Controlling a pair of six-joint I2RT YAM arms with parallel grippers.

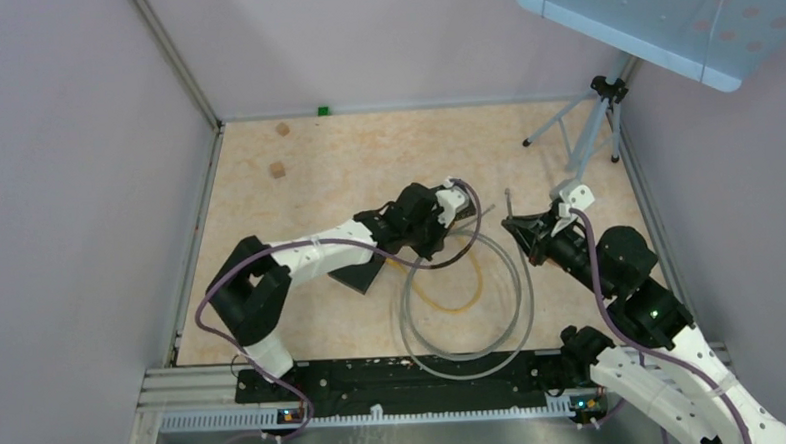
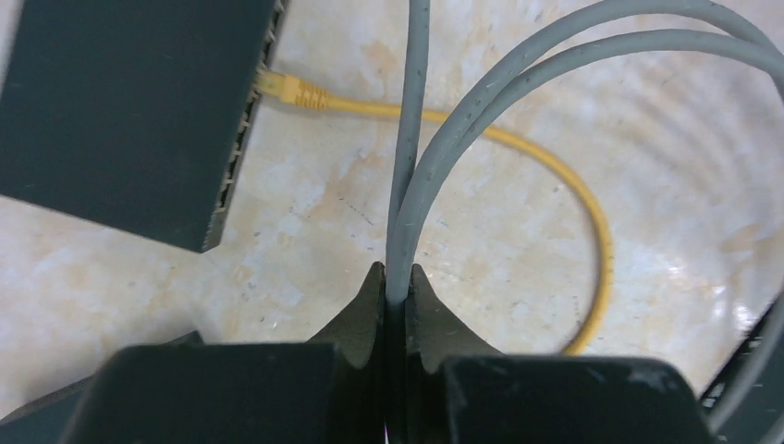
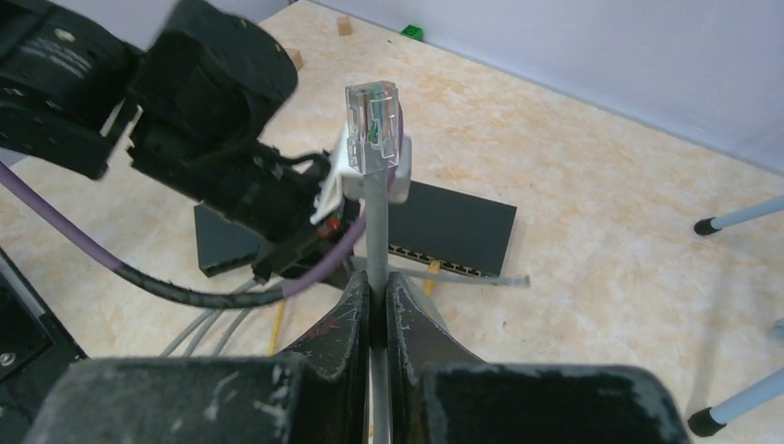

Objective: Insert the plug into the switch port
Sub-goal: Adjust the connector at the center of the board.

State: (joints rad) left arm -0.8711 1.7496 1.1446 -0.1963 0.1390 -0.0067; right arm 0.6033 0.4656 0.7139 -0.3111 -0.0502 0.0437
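The black switch (image 1: pixel 359 274) lies flat, partly under my left arm. It also shows in the left wrist view (image 2: pixel 129 111) and the right wrist view (image 3: pixel 453 227). A yellow cable (image 2: pixel 592 213) is plugged into one of its ports with a yellow plug (image 2: pixel 288 89). My left gripper (image 2: pixel 397 282) is shut on the grey cable (image 2: pixel 407 148) next to the switch. My right gripper (image 3: pixel 377 289) is shut on the same grey cable just below its clear plug (image 3: pixel 372 116). The plug points up, off the table and apart from the switch, and shows in the top view (image 1: pixel 508 197).
The grey cable lies in loops (image 1: pixel 464 329) on the table in front of the arms. A tripod (image 1: pixel 590 123) stands at the back right under a pale blue panel (image 1: pixel 660 10). Two small wooden cubes (image 1: pixel 278 170) and a green block (image 1: pixel 322 110) lie at the back left.
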